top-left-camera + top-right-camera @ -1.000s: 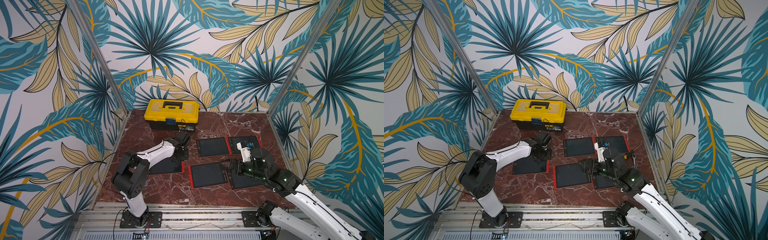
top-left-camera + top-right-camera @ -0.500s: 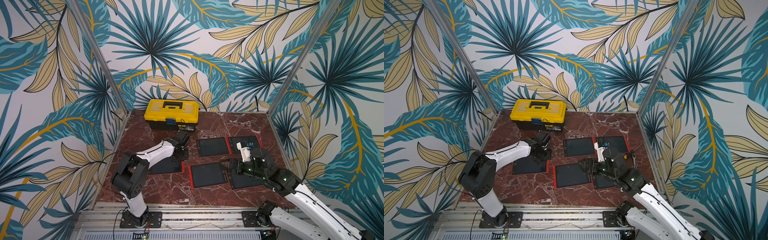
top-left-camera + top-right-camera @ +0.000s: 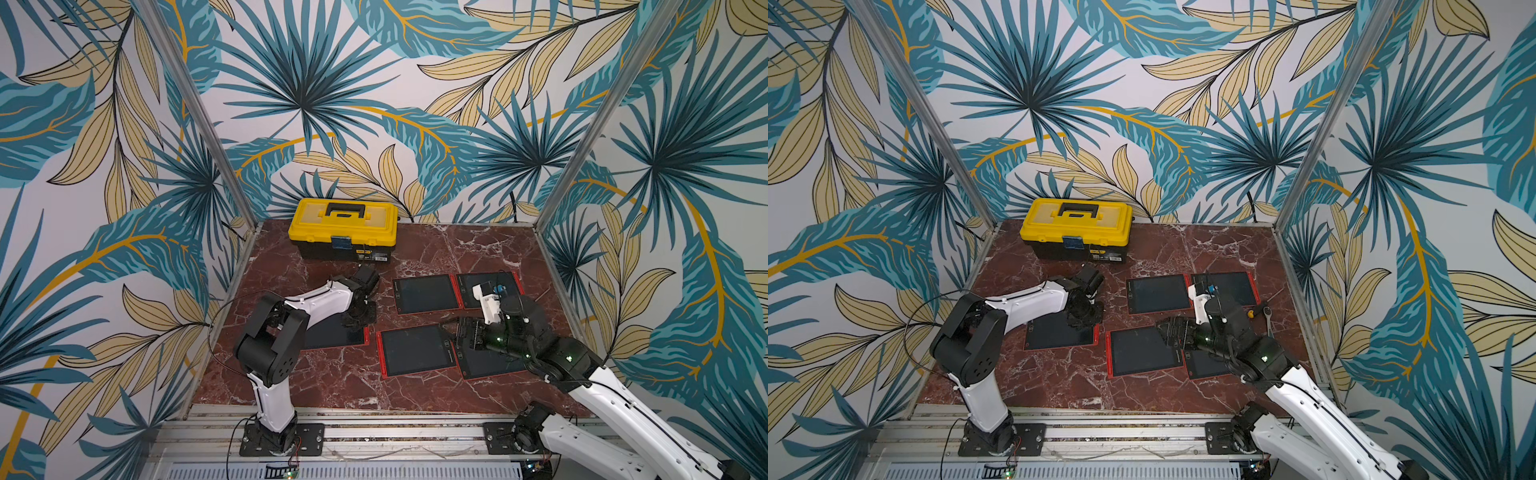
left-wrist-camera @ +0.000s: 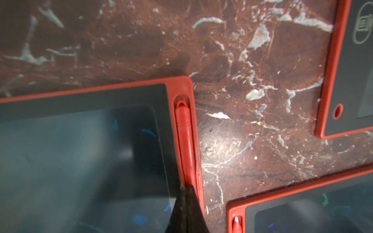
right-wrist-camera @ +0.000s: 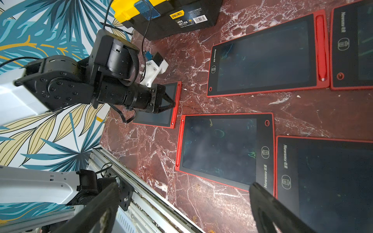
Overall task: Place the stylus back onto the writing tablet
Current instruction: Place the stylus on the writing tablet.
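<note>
Stylus [image 4: 182, 129] in tablet [image 4: 80, 100] slot, end hidden | left hand [image 4: 186, 187] closed | right hand [image 5: 183, 186] spread wide

Three walls [image 3: 374, 62] papered with big teal and tan palm leaves enclose a red-brown marble surface [image 3: 332, 382] veined white. Slim metal posts [image 3: 198, 112] mark the back corners; a metal rail [image 3: 395, 430] edges the front.

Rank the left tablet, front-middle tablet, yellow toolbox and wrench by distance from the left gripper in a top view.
From the left gripper, in a top view:
1. Left tablet: right under it.
2. Front-middle tablet: just to its right.
3. Yellow toolbox: behind, at the back wall.
4. Wrench: far across, by the right wall.
</note>
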Tool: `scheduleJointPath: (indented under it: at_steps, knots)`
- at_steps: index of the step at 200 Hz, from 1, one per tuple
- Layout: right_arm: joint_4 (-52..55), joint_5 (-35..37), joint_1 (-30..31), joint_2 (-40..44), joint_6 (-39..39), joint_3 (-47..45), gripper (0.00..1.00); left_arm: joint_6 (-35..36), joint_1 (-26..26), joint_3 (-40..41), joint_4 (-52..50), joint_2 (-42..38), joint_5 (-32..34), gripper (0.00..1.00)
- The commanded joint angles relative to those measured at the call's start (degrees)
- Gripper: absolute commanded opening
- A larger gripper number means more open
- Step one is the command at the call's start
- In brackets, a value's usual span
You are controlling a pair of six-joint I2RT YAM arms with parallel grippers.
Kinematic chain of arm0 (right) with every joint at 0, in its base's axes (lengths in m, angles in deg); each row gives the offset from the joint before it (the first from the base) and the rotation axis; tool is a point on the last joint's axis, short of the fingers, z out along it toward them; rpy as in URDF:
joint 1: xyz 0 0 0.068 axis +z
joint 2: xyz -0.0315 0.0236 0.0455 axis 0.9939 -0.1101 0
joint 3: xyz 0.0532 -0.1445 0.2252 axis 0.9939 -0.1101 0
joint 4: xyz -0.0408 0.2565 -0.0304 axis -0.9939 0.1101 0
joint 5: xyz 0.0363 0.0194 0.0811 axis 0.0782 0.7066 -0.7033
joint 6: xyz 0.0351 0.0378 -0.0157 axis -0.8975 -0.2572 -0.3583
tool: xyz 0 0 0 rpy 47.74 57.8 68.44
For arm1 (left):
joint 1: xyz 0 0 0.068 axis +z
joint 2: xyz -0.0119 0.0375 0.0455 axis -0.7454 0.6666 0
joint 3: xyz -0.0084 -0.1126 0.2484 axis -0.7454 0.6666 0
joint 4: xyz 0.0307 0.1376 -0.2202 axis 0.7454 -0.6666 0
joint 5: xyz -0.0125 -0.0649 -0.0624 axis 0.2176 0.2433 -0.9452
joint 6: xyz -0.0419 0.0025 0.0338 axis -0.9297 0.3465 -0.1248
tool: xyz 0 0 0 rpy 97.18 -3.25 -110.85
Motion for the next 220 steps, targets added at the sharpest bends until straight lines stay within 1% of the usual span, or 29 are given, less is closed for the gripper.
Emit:
scheduleJointPath:
  at_steps: [1,56,96,144,220]
  knots:
    - [-0.8,0.1,0.2,0.3,-0.3,-0.7,1.0,0.3,0.2,-2.3,0.1,2.2,-0.6,0.0]
    - [-1.0,-0.1,0.3,0.0,-0.4,-0.9,1.0,0.0,0.1,-1.3,0.1,3.7,-0.4,0.0]
    - [-0.4,-0.8,0.3,-0.8,-0.3,0.1,1.0,-0.4,0.1,-0.1,0.1,0.5,0.0,0.0]
    - [0.2,0.0,0.2,0.2,-0.3,-0.3,1.0,-1.8,0.1,-1.1,0.0,-2.8,-0.6,0.0]
    - [0.1,-0.4,0.2,-0.6,-0.1,0.1,1.0,-1.7,-0.6,-1.2,0.1,2.1,0.5,0.0]
